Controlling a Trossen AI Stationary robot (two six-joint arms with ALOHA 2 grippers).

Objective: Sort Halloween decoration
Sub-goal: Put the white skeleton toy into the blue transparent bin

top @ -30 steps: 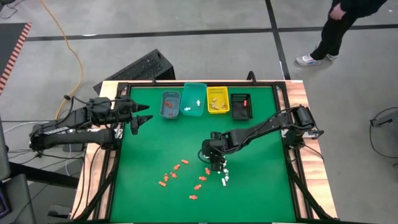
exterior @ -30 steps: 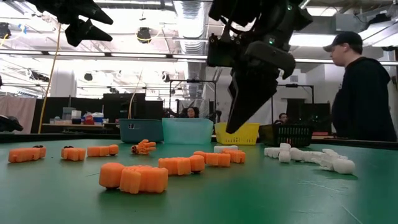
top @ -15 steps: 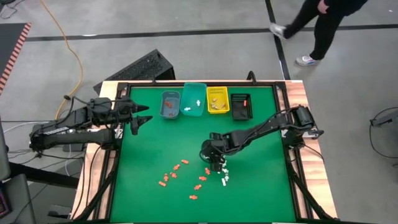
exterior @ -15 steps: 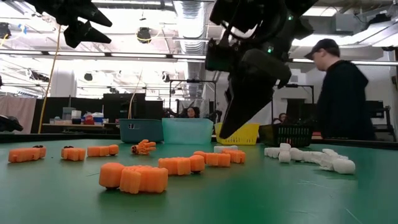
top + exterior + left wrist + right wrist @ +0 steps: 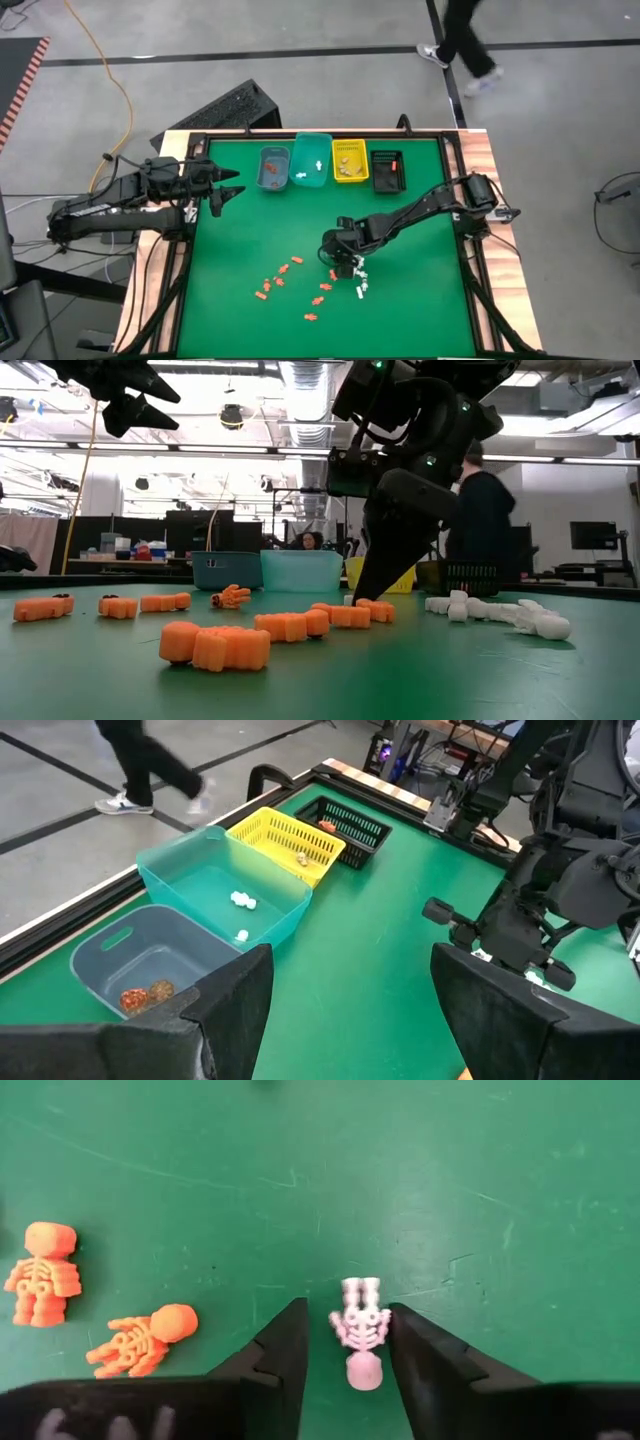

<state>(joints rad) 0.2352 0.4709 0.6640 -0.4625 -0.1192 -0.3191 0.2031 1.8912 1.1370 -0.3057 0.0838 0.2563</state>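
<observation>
Right wrist view: right gripper (image 5: 345,1342) has dropped to the mat since a second ago, fingers narrowing around a white skeleton (image 5: 360,1330) but not yet clamped. Pick looks imminent. It lies mid-table, right of the orange figures (image 5: 290,280). Left gripper (image 5: 228,187) waits open near the table's far-left edge, beside the bins (image 5: 272,168).

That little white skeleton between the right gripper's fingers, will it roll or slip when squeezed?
The skeleton lies flat on the mat, so rolling seems unlikely. Its thin ribs and limbs look knobbly, so it might twist or pop sideways between the right gripper's fingers. It is tiny, probably light.
</observation>
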